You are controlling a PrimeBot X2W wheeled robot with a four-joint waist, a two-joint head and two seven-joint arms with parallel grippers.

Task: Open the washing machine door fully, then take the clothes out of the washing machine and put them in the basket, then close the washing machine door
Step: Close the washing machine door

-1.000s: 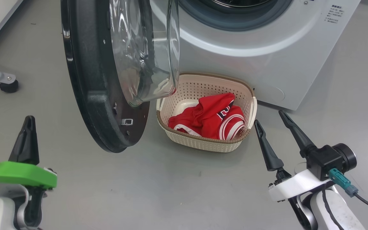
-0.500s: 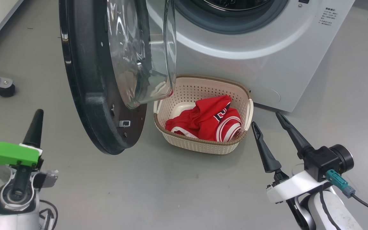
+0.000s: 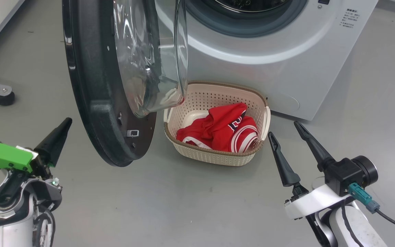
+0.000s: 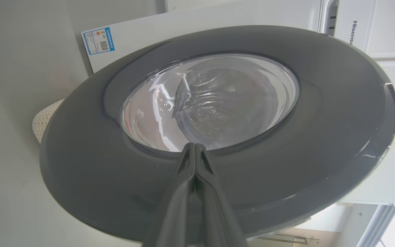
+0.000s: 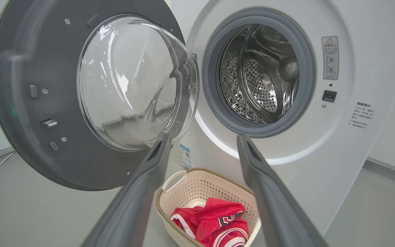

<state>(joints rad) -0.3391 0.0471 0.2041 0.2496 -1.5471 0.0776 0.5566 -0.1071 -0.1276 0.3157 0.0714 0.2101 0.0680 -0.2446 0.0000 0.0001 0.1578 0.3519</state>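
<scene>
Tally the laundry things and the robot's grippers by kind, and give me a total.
Washing machine: 1
Washing machine door: 1
Basket: 1
Heap of red clothes: 1
Grippers: 2, left gripper and right gripper
Total: 6

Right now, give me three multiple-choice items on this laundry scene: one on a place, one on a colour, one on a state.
1. Where do the clothes lie?
A. in the drum
B. in the basket
C. on the floor

2. What colour is the rim of the washing machine door?
A. black
B. white
C. blue

3. How is the left hand?
A. open
B. shut on cloth
C. shut and empty

Key: 1 B, the red garments sit inside the cream basket. 2 A, the wide ring around the glass bowl is black. 3 C, it is pinched closed with nothing in it.
</scene>
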